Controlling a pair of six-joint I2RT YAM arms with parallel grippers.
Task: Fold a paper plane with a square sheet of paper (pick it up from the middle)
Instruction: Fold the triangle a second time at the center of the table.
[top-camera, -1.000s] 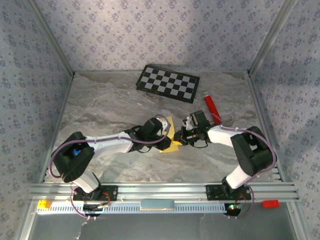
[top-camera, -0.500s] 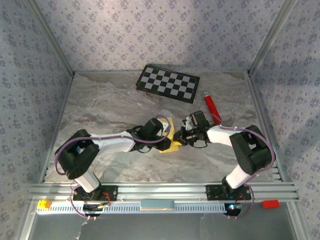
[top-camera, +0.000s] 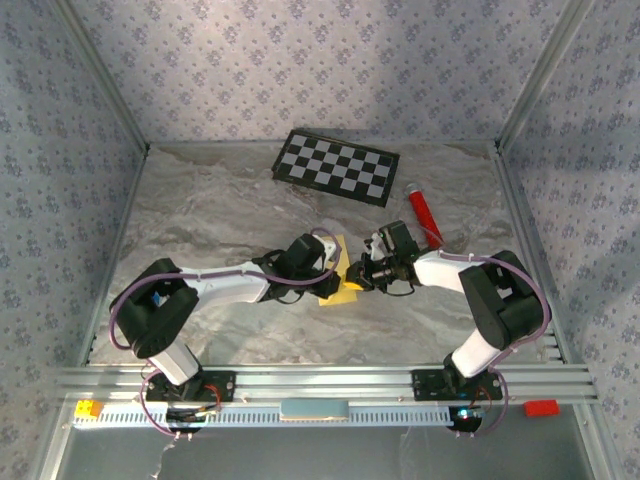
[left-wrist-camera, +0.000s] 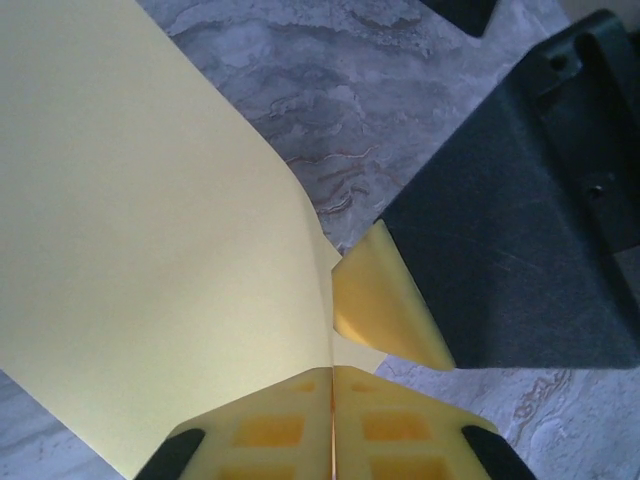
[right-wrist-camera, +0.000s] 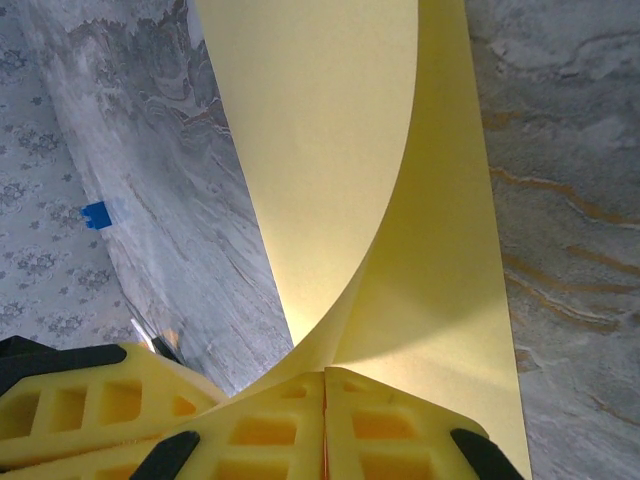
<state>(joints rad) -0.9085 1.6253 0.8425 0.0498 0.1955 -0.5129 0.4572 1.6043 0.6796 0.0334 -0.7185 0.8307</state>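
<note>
So both arms meet in the middle of the grey marble-patterned table (top-camera: 220, 210), and the thin pale-yellow square sheet of paper (top-camera: 347, 292) sits pinched between them, near the centre and a bit towards the right arm's side.

The left gripper (top-camera: 333, 274) is clamped shut on the sheet. In the left wrist view its yellow foam pads (left-wrist-camera: 270, 430) press together at the bottom with the paper's edge running right into the seam, and the sheet (left-wrist-camera: 130, 250) fans up and away to the left above the table. The right gripper's (left-wrist-camera: 385, 310) black body and one yellow pad tip sit just beside that seam.

The right gripper (top-camera: 358, 277) is clenched on the paper too. In its own wrist view its pads (right-wrist-camera: 400, 440) are closed tight, and the sheet (right-wrist-camera: 400, 250) curls up out of them in two layers, bowed rather than flat.

Further back, well apart from the paper, lie a black-and-white checkerboard panel (top-camera: 337, 167) and a red plastic tube (top-camera: 421, 212).
</note>
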